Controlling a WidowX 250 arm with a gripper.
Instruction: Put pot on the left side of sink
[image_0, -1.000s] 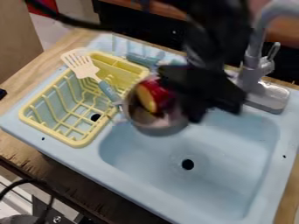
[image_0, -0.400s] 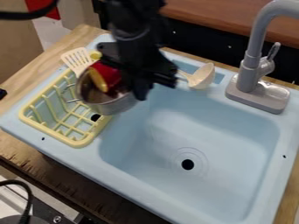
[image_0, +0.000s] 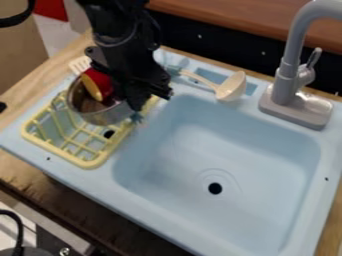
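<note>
A pale wooden counter (image_0: 25, 167) surrounds a light blue plastic sink unit (image_0: 153, 207), with a reddish-brown wooden ledge (image_0: 220, 20) and a black panel (image_0: 220, 49) behind. The grey plastic faucet (image_0: 289, 75) stands upright at the back right, the top of its neck cut off by the view's edge. The round black drain hole (image_0: 214, 188) is in the basin floor.

At the left of the sink unit lies a pale yellow plastic dish rack (image_0: 88, 163). Over its back part is the round silver metal pot (image_0: 105, 116), its opening tilted toward the left; whether its base touches the rack is impossible to tell. Inside leans a red object with a yellow face (image_0: 98, 82), partly covered by the pot's wall and the arm. The black two-finger gripper (image_0: 148, 97) holds the pot at the side nearer the basin, though its dark fingers blend together and the exact point of contact is hidden.

Behind the pot, only the slotted end of a cream plastic spatula (image_0: 79, 65) is plain; its middle is covered. A cream plastic ladle (image_0: 232, 87) rests on the back rim, bowl toward the faucet. A black cable (image_0: 18, 19) is cropped at the upper left.
</note>
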